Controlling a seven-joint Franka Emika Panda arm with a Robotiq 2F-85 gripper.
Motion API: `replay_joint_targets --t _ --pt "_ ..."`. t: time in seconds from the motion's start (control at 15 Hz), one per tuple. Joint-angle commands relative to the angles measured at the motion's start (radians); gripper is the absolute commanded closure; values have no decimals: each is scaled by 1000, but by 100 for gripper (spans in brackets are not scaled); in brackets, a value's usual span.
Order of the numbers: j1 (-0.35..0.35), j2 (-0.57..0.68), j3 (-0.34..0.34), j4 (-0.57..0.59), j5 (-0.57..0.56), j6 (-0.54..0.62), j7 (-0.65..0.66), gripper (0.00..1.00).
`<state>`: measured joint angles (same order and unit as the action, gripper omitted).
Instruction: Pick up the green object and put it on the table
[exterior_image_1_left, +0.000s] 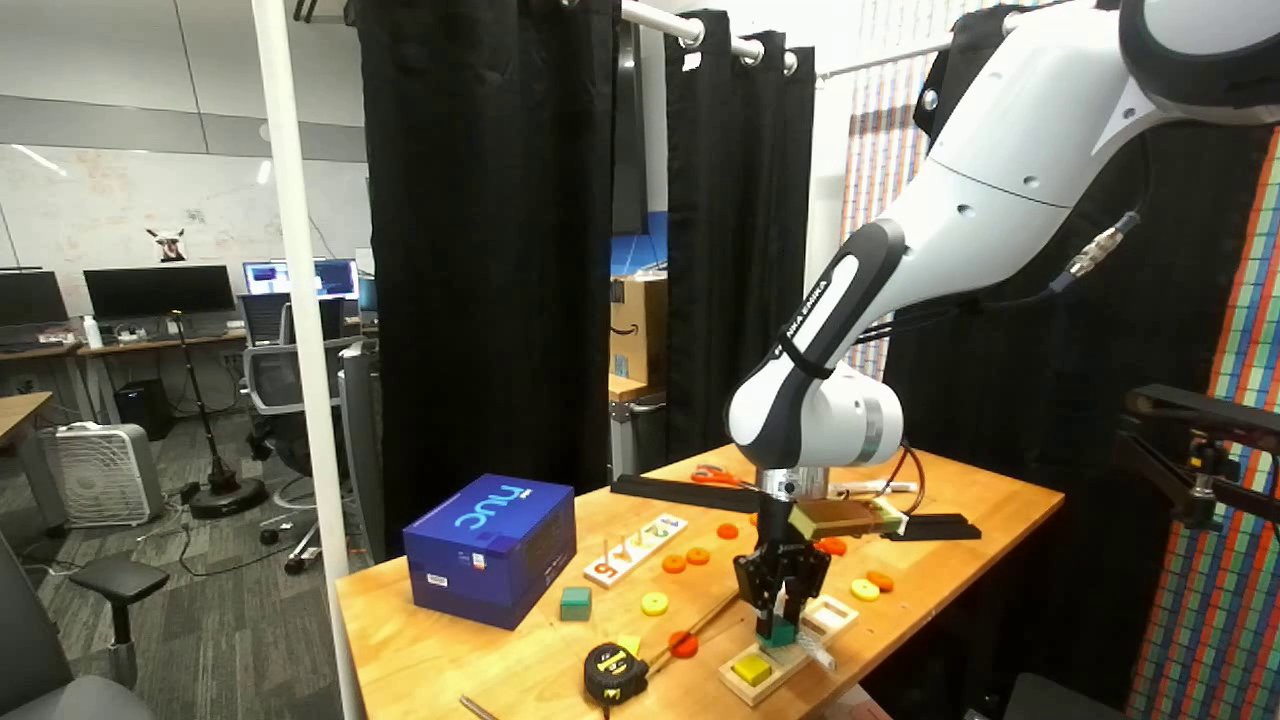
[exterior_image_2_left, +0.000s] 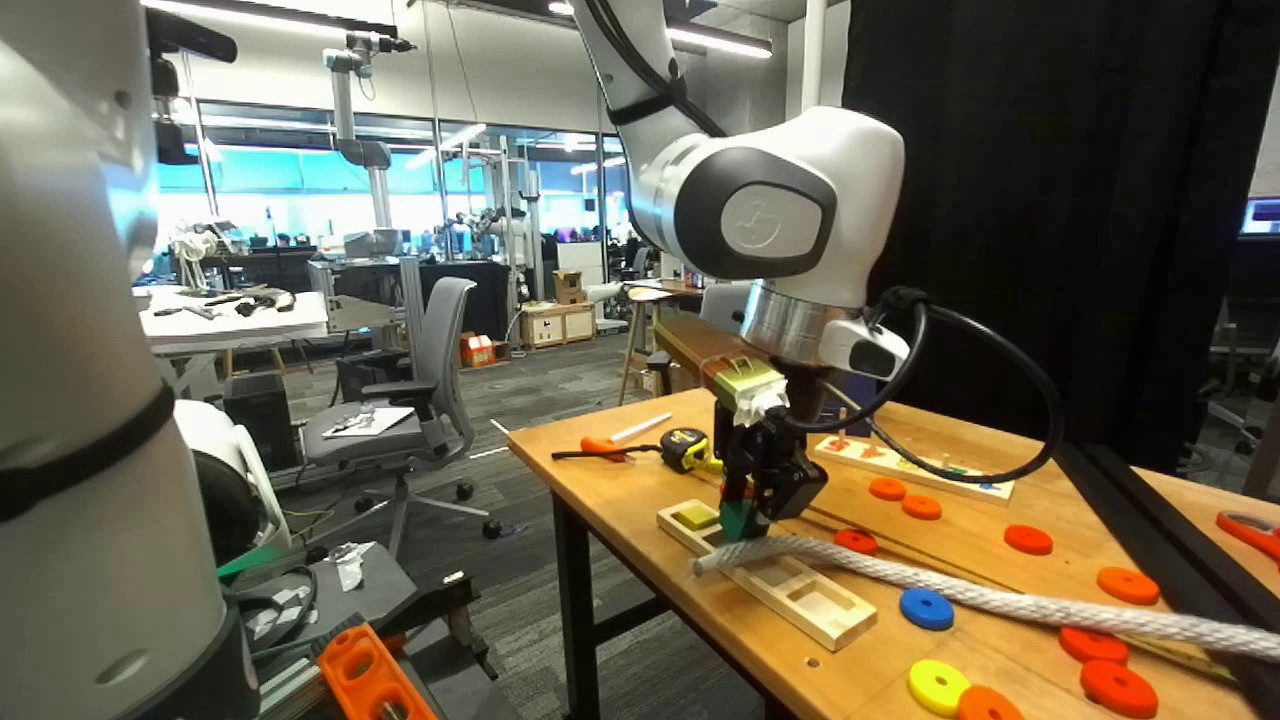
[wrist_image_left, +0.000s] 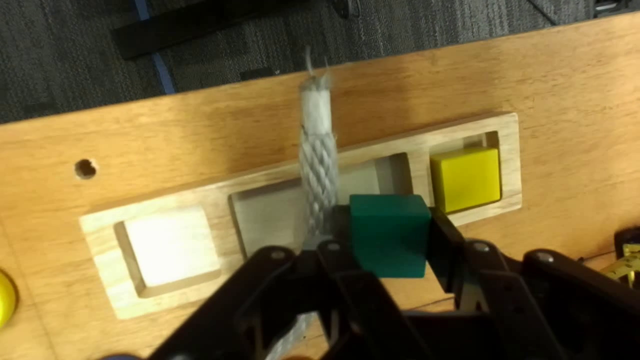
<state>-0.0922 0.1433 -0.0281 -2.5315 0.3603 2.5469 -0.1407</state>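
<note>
The black gripper (exterior_image_1_left: 779, 614) clasps a smooth, square-edged green block (wrist_image_left: 391, 237) over the pale wooden tray (wrist_image_left: 222, 225), near one edge of the grained wooden table (wrist_image_left: 200, 130); whether block and tray touch I cannot tell. A yellow cuboid (wrist_image_left: 471, 181) sits in the tray's end compartment. Braided grey rope (wrist_image_left: 318, 170) crosses the middle one beside the gripper, its frayed tip towards that edge. A strip of open table, with one round hole (wrist_image_left: 85, 169), runs between tray and edge.

Black curtains (exterior_image_1_left: 490, 250) filled the upper centre of an exterior view; a whiteboard (exterior_image_1_left: 90, 200) spanned its upper left, above monitors (exterior_image_1_left: 158, 292). In an exterior view, bright windows (exterior_image_2_left: 290, 180) lined the upper left; a grey chair (exterior_image_2_left: 445, 350) stood on carpet (exterior_image_2_left: 540, 420).
</note>
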Motion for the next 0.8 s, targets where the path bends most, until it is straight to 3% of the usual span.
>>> replay_joint_targets --t 0.0,0.73 --pt "-3 -4 3 -10 6 23 -7 75" --pt "-3 -13 6 -21 8 -28 -12 75"
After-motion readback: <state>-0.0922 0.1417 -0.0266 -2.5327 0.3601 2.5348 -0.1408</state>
